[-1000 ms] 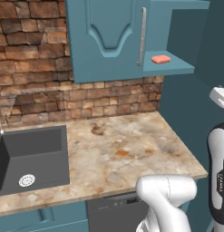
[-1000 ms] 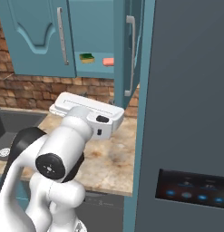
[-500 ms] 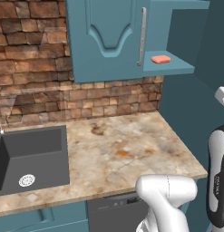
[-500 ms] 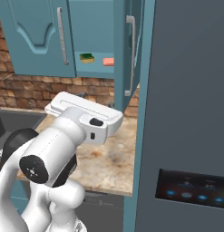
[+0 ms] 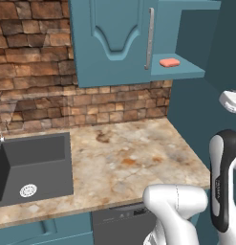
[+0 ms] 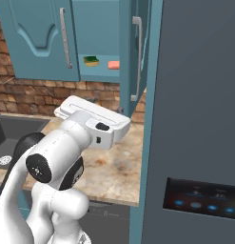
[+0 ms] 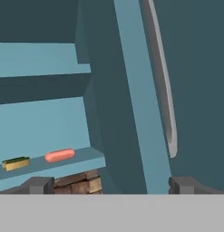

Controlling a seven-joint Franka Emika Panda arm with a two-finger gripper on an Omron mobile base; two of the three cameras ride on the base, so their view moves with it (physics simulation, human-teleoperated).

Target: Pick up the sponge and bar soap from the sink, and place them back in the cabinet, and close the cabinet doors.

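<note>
The sponge point(image 6: 92, 60), yellow with a green top, and the pink bar soap point(image 6: 113, 65) lie side by side on the shelf of the teal cabinet point(image 6: 97, 28). The bar soap point(image 5: 169, 62) also shows from the left base. The left cabinet door point(image 5: 114, 38) is shut. The right one point(image 6: 130, 57) stands open, edge-on to the base. In the hand view my gripper point(image 7: 111, 186) is open and holds nothing. It looks up at the open door's edge point(image 7: 131, 113) and silver handle point(image 7: 164, 90), with the sponge point(image 7: 16, 163) and soap point(image 7: 59, 155) far to the left. The sink point(image 5: 33, 165) holds nothing.
A tall dark grey fridge point(image 6: 195, 119) stands close on the right of the open door. The marble counter point(image 5: 129, 158) runs between the sink and the fridge, below a brick wall point(image 5: 33, 72). A white drain disc point(image 5: 27, 190) lies in the basin.
The arm's lower joints have swung a little to the left while the hand stays about where it was. The sponge, soap and doors have not moved.
</note>
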